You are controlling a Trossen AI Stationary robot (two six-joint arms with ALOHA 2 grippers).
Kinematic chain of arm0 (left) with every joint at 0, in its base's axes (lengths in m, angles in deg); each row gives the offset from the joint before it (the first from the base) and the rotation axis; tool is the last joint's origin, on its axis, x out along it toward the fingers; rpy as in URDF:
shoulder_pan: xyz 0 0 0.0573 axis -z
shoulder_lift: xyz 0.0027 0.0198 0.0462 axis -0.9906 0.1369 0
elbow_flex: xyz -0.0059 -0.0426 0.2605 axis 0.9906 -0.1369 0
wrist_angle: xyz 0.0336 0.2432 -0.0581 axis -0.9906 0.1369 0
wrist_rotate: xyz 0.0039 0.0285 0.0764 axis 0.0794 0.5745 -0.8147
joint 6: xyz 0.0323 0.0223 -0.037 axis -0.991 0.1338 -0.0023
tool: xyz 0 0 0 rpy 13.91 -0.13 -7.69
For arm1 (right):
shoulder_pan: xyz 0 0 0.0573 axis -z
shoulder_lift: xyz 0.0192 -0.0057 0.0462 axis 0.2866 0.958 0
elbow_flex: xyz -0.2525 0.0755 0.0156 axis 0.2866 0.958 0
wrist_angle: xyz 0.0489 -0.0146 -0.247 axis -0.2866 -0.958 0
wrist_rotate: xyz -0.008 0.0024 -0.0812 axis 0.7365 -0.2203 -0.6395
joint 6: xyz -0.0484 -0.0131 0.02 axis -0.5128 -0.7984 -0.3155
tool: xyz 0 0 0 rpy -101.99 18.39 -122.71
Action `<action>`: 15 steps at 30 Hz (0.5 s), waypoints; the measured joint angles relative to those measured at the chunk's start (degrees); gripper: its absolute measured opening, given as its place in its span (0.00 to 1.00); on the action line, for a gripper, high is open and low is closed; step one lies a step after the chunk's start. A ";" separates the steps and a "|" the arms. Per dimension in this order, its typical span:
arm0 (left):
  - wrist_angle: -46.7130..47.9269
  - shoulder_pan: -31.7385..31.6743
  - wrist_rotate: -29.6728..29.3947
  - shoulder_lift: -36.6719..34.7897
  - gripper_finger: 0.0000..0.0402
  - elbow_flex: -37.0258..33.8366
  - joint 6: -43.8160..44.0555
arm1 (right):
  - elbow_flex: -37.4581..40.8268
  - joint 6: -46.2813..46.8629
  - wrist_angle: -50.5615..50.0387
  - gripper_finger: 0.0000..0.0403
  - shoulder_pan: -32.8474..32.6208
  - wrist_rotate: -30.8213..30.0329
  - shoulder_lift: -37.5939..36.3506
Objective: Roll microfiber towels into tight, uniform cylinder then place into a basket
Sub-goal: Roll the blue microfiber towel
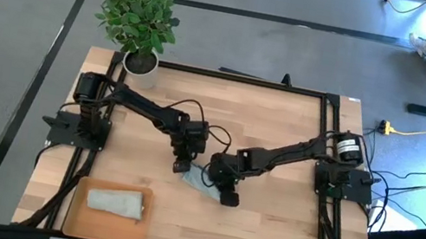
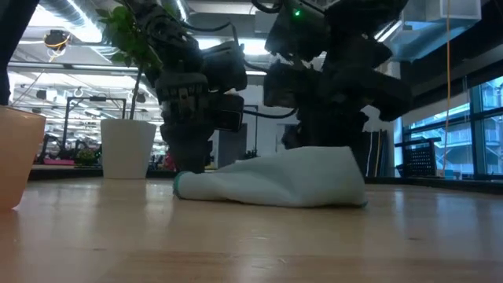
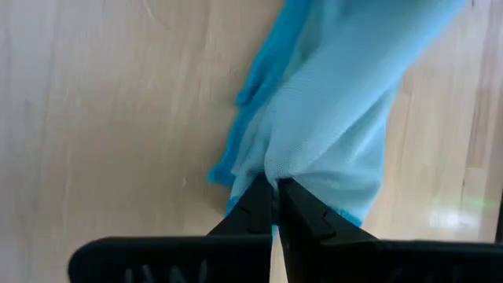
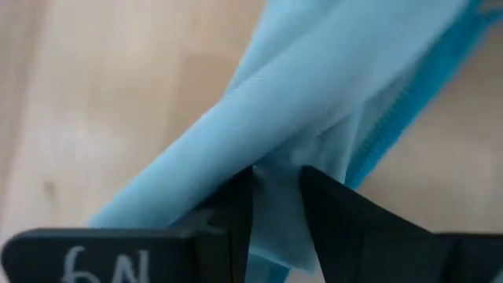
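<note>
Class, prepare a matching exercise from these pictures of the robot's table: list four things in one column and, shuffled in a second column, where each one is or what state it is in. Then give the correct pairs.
Column 1
1. grey-green rolled towel
2. light blue towel
3. white plant pot
4. left claw

Column 2
A. at a far corner of the table
B. lying in the orange-tan basket
C. bunched at the table's middle, gripped at one end
D. shut, pinching cloth

Pairs: 1-B, 2-C, 3-A, 4-D. The right claw is part open around the blue towel's other end.

Even overhead light; wrist views blurred close-up.
</note>
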 joint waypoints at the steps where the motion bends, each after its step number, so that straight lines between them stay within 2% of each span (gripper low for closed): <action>1: -0.01 0.00 -0.22 0.00 0.00 0.01 -0.03 | 0.04 0.04 -1.47 0.29 0.16 -1.23 -0.66; 6: -0.55 -0.11 -0.23 0.55 0.00 0.05 -0.01 | 0.09 1.63 -7.35 0.29 0.41 -6.28 -4.92; 15: -0.90 -0.11 -0.49 0.59 0.00 0.01 1.06 | 0.00 6.23 -6.89 0.29 0.35 -5.78 -11.67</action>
